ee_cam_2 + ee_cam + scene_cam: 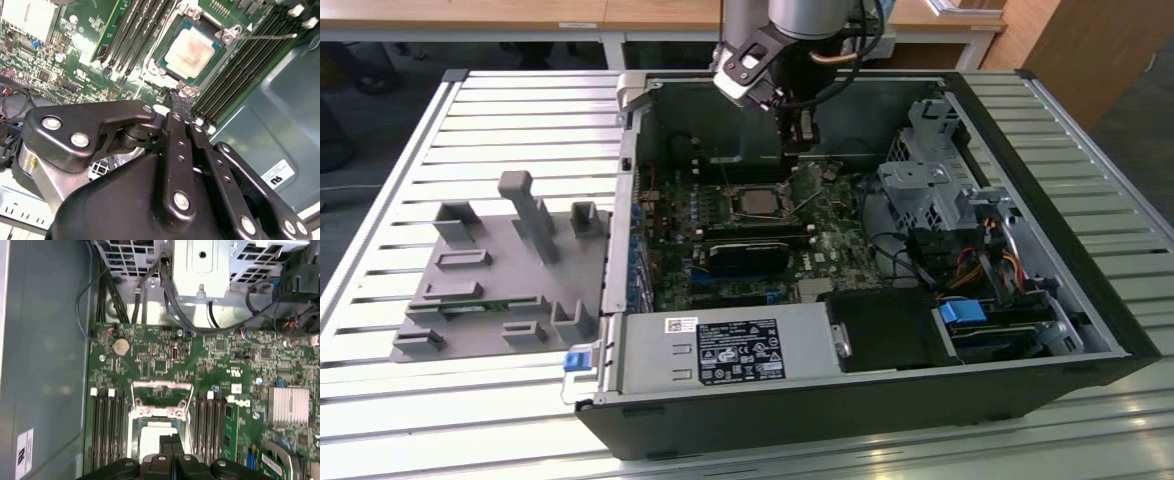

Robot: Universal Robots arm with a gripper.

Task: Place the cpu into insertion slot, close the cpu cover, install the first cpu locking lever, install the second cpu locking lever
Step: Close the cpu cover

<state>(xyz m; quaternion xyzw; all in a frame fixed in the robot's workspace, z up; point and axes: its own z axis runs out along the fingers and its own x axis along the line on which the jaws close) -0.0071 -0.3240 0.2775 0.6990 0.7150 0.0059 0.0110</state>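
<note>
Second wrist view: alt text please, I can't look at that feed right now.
The gripper, shut and empty, hangs just off a corner of the insertion slot, where the cpu already sits with its beige top up. Long black memory slots flank it on the green board.

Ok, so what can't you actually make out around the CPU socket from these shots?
- First wrist view: the gripper covers the near edge of the cpu, so any contact there is hidden.
- Second wrist view: the gripper hides the nearest corner of the insertion slot.
- Exterior view: the insertion slot is too small to tell how it is latched.
</note>
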